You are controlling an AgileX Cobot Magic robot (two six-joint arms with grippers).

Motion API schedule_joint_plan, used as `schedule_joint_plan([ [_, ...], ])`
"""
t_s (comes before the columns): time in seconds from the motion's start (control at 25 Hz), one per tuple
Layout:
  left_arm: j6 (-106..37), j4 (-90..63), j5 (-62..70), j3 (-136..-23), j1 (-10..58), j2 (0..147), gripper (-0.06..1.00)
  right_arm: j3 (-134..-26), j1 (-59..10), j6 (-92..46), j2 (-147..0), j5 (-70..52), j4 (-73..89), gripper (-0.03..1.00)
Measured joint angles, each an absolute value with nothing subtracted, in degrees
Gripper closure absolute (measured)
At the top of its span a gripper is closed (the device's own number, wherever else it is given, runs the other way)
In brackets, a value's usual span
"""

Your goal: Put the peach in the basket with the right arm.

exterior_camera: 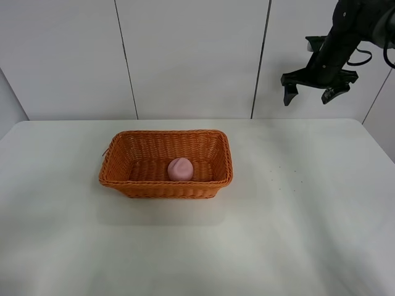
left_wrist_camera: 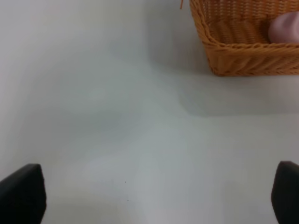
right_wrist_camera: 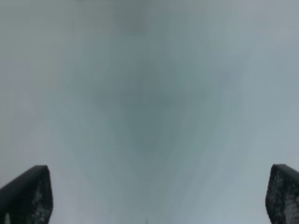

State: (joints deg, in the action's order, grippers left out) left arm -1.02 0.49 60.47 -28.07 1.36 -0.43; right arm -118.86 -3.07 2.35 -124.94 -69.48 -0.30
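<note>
The pale-pink peach [exterior_camera: 180,168] lies inside the orange-brown wicker basket [exterior_camera: 123,161], near its front wall, in the middle of the white table. A corner of the basket [left_wrist_camera: 243,51] and part of the peach [left_wrist_camera: 285,27] also show in the left wrist view. My right gripper [exterior_camera: 310,94] hangs high at the back right, open and empty, well away from the basket; its fingertips [right_wrist_camera: 28,196] are spread wide over bare table. The left gripper [left_wrist_camera: 154,191] is open too, with its fingers [left_wrist_camera: 21,193] wide apart above the table beside the basket. It does not show in the exterior high view.
The white table [exterior_camera: 296,234] runs to a white panelled wall [exterior_camera: 185,55] at the back. A few tiny dark specks [exterior_camera: 285,179] mark the table to the right of the basket.
</note>
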Motion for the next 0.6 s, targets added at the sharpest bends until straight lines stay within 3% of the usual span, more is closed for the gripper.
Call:
schedule_joint_plan([
  [0.6, -1.0, 0.5, 60.5, -28.1, 1.4, -0.4, -0.05, -55.4, -3.1, 1.3, -77.8, -68.4, -0.3, 0.27],
])
